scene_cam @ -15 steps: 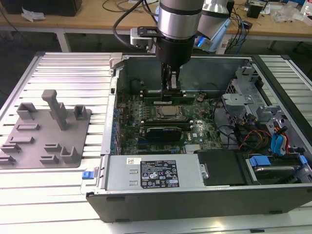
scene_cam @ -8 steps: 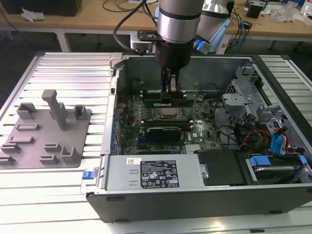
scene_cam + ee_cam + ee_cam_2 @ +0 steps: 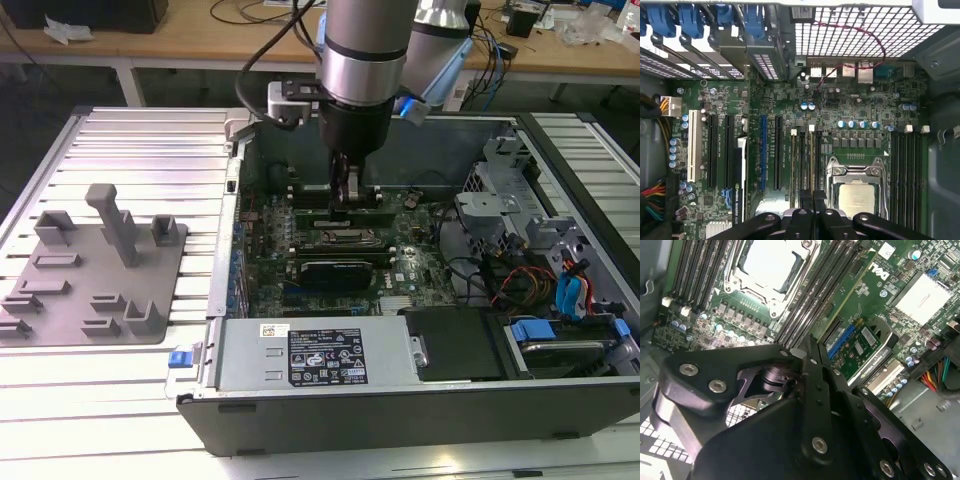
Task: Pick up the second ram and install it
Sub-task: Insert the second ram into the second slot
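The second ram (image 3: 812,165), a thin, long greenish memory stick seen edge-on, is held above the bank of long black plastic memory slots (image 3: 802,165) just beside the silver, metal-framed CPU socket (image 3: 855,192). It is not yet in a slot. The black two-fingered gripper (image 3: 813,199) is down over it, its fingers drawn narrow with the stick's top edge running between them. In the second wrist view the gripper (image 3: 807,347) tapers to a point above the slots (image 3: 825,290) next to the socket (image 3: 771,262).

On the socket's far side lies another bank of dark slots (image 3: 905,170). Away from the memory sits a wider expansion card with a green board and black shroud (image 3: 860,347), and past it a row of blue plastic card latches (image 3: 690,20).

In the exterior view the gripper (image 3: 345,195) hangs from the silver arm into the open black desktop computer case (image 3: 400,425), which lies on its side. A grey power supply with a printed label (image 3: 320,355) lines the near wall, and a bundle of red, yellow and black cables (image 3: 520,285) sits toward the exterior view's right. At the exterior view's left a grey moulded fixture plate (image 3: 90,270) rests on the ribbed aluminium table (image 3: 130,140).
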